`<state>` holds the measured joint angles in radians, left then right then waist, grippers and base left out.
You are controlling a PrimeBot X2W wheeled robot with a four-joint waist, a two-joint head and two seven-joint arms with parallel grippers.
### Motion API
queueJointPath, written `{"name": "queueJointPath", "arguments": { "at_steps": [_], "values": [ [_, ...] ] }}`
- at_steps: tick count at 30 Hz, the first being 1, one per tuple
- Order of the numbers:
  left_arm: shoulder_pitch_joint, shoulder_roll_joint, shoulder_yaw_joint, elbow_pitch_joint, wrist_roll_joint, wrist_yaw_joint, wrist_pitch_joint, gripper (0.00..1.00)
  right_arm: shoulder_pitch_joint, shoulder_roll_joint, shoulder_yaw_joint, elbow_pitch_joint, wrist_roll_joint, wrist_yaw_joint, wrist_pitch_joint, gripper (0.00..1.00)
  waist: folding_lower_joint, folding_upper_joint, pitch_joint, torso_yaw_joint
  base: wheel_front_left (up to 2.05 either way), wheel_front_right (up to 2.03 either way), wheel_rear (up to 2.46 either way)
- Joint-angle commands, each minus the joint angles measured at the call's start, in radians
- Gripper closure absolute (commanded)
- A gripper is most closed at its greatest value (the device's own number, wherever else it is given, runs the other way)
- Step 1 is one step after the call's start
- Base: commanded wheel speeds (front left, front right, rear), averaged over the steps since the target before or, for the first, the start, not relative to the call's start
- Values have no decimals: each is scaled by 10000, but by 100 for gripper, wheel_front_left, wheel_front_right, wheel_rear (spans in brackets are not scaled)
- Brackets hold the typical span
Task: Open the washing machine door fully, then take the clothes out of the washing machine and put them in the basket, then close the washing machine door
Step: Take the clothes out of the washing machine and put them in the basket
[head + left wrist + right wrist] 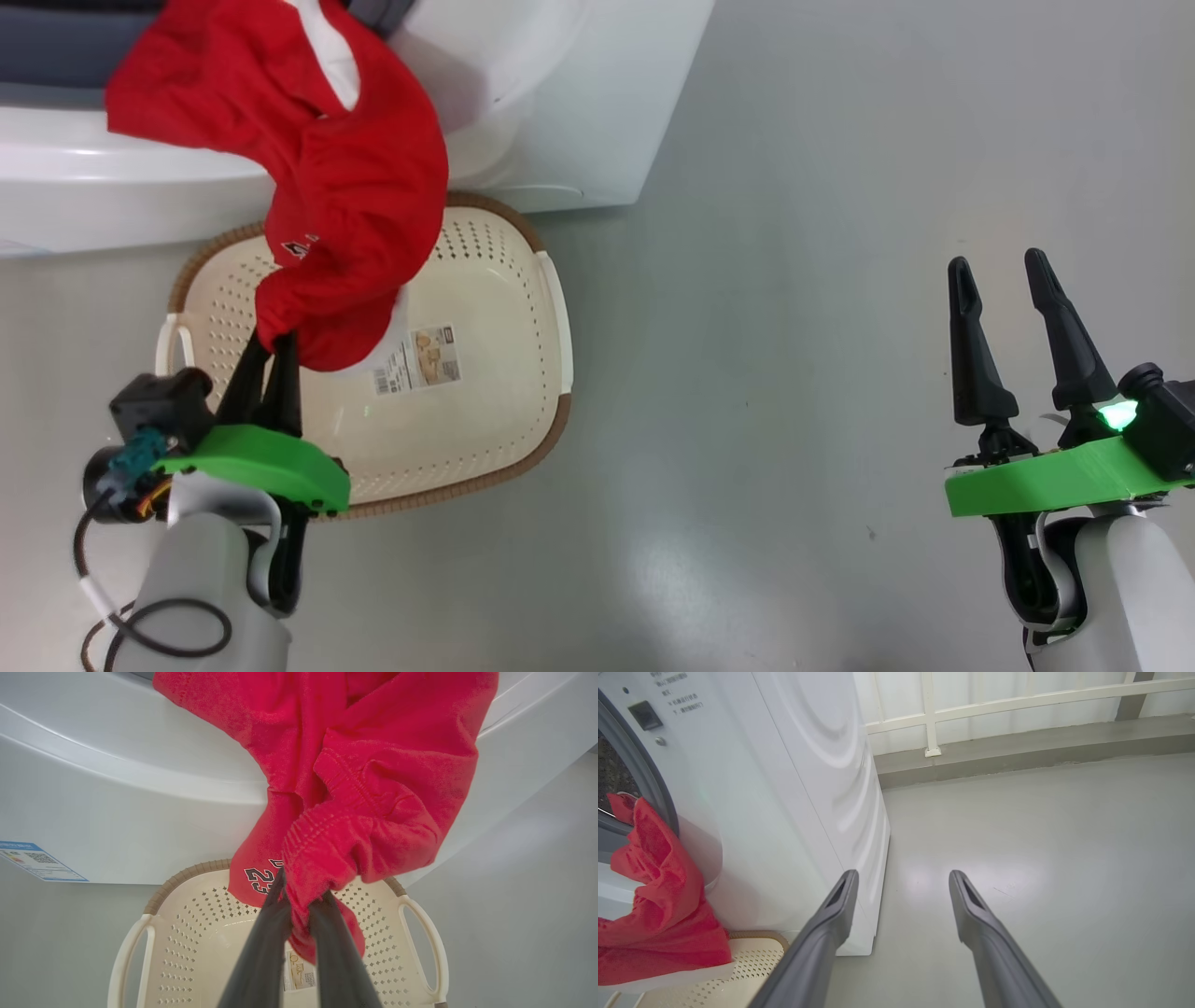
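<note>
Grey, glossy floor [794, 373] spreads under both arms. Nearest, the left hand [271, 343] is clamped on a bunched fold of the clothes [355, 187], its two dark fingers pressed close together over the left side of the basket [523, 392]. The right hand [997, 263] hangs well apart to the right over bare floor, fingers spread and holding nothing. The basket sits on the floor just in front of the washing machine [597, 112], a sticker [420, 359] on its bottom. The red clothes stretch from the left hand up past the basket's far rim, over the machine's white front lip and into its opening. A blue label [37, 861] marks the machine's lower corner. Beyond, a pale railing [929, 714] lines the wall.
</note>
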<state>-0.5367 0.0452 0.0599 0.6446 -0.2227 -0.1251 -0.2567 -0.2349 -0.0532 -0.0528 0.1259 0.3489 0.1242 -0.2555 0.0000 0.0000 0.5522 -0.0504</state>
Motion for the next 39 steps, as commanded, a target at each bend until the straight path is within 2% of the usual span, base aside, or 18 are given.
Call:
{"name": "queueJointPath", "arguments": {
  "at_steps": [1, 8, 13, 14, 15, 16, 19, 23, 27, 29, 30, 32, 39],
  "values": [
    [-147, 203, 169, 195, 48, -55, -51, 100, -52, -26, 210, -267, -105, 65, -63, 0, 0, 0, 304, -47, 0, 0, 0],
    [-1217, 255, -7, 1798, 220, -55, -51, 100, -324, -13, 264, -392, -125, 65, -63, 0, 0, 0, 919, -126, 0, 0, 0],
    [-1940, 323, -43, 2402, 304, -55, -51, 100, -492, -6, 303, -446, -141, 65, -63, 0, 0, 0, 1305, -172, 0, 0, 0],
    [-2257, 362, -72, 2653, 368, -55, -51, 89, -572, -2, 316, -473, -149, 65, -63, 0, 0, 0, 1474, -199, 0, 0, 0],
    [-2398, 377, -55, 2776, 390, -55, -51, 69, -610, -1, 321, -487, -153, 65, -63, 0, 0, 0, 1547, -212, 0, 0, 0],
    [-2529, 402, -45, 2891, 414, -55, -51, 58, -643, 1, 329, -497, -155, 65, -63, 0, 0, 0, 1610, -230, 0, 0, 0],
    [-2839, 468, -13, 3135, 466, -55, -51, 55, -712, 6, 363, -513, -159, 65, -63, 0, 0, 0, 1746, -286, 0, 0, 0],
    [-3144, 515, 18, 3351, 514, -55, -51, 56, -769, 10, 369, -538, -168, 65, -63, 0, 0, 0, 1862, -322, 0, 0, 0],
    [-3290, 509, 35, 3413, 518, -55, -51, 51, -803, 14, 354, -552, -191, 65, -63, 0, 0, 0, 1916, -320, 0, 0, 0],
    [-3322, 494, 37, 3417, 499, -55, -51, 39, -817, 15, 342, -546, -198, 65, -63, 0, 0, 0, 1917, -304, 0, 0, 0],
    [-3332, 482, 33, 3397, 471, -55, -51, 22, -827, 16, 337, -542, -202, 65, -63, 0, 0, 0, 1917, -292, 0, 0, 0],
    [-3330, 465, 9, 3360, 413, -55, -51, 0, -843, 17, 331, -531, -213, 65, -63, 0, 0, 0, 1904, -260, 0, 0, 0],
    [-3144, 381, -167, 2899, 107, -55, -51, 0, -862, 20, 262, -506, -241, 65, -63, 0, 0, 0, 1791, -82, 0, 0, 0]
  ]
}}
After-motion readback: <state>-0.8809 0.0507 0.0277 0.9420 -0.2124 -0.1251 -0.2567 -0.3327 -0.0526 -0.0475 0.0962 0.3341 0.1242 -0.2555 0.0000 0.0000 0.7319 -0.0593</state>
